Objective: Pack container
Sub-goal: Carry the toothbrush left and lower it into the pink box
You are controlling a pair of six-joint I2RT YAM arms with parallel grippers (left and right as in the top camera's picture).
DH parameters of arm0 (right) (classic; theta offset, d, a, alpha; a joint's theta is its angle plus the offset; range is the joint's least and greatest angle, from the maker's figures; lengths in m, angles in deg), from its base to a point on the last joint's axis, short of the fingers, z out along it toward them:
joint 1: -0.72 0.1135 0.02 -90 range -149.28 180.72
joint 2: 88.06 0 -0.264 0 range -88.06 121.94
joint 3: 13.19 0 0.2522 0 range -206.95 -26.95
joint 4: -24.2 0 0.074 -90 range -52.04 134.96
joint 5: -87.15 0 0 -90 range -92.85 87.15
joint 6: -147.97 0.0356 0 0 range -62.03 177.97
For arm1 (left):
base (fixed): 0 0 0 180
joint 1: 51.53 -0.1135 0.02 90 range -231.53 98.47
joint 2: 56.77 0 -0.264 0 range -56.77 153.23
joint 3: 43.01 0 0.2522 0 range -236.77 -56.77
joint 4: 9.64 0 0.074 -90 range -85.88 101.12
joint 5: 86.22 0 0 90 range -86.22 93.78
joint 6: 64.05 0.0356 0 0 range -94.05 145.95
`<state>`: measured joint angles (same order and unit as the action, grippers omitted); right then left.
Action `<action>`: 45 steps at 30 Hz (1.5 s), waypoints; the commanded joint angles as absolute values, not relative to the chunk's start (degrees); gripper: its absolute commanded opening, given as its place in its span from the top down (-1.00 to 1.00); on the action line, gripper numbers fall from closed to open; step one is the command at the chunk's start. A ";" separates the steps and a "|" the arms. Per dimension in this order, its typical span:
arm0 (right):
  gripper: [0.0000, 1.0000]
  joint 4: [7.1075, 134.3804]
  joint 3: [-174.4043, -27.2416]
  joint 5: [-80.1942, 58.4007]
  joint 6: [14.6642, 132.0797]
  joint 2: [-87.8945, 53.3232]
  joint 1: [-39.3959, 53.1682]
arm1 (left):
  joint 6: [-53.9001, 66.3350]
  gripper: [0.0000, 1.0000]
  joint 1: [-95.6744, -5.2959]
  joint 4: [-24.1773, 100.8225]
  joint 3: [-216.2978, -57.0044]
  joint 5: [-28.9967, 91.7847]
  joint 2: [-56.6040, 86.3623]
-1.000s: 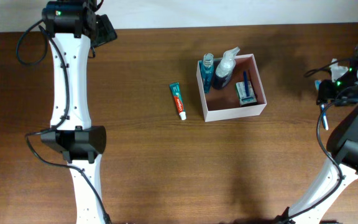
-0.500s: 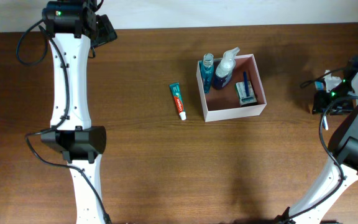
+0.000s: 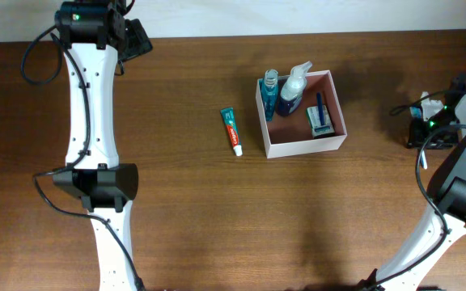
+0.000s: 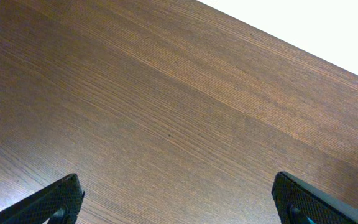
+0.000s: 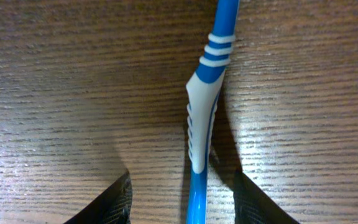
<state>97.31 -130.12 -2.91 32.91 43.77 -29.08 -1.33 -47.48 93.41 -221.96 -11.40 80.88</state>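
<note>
The container (image 3: 305,146), a shallow white-walled box with a reddish-brown inside, sits at the table's centre right. It holds two bottles (image 3: 288,91) and a green-and-white packet (image 3: 320,121). A toothpaste tube (image 3: 231,131) lies just left of it. My right gripper (image 3: 424,123) is low over the table at the far right. In the right wrist view a blue-and-white toothbrush (image 5: 202,124) lies lengthwise on the wood between the open right gripper's (image 5: 182,190) fingers, with a gap on each side. My left gripper (image 4: 179,199) stands wide open over bare wood at the far left corner.
The left arm (image 3: 87,121) runs along the table's left side, with its gripper (image 3: 138,38) near the back edge. The right arm's base and cables (image 3: 459,186) fill the right edge. Brown wood lies between the toothpaste tube and the left arm.
My right wrist has moved down toward the table, and its jaws have narrowed. The left arm, the container and the toothpaste tube have not moved.
</note>
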 commanded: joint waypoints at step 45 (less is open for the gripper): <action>0.93 135.04 -173.75 -19.13 87.25 43.16 -1.26 | -1.84 -0.99 -47.68 93.30 -221.81 -11.42 79.28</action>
<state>134.95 -173.36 -18.51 75.30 43.79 -3.42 -1.33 -47.48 93.39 -221.96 -11.40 80.88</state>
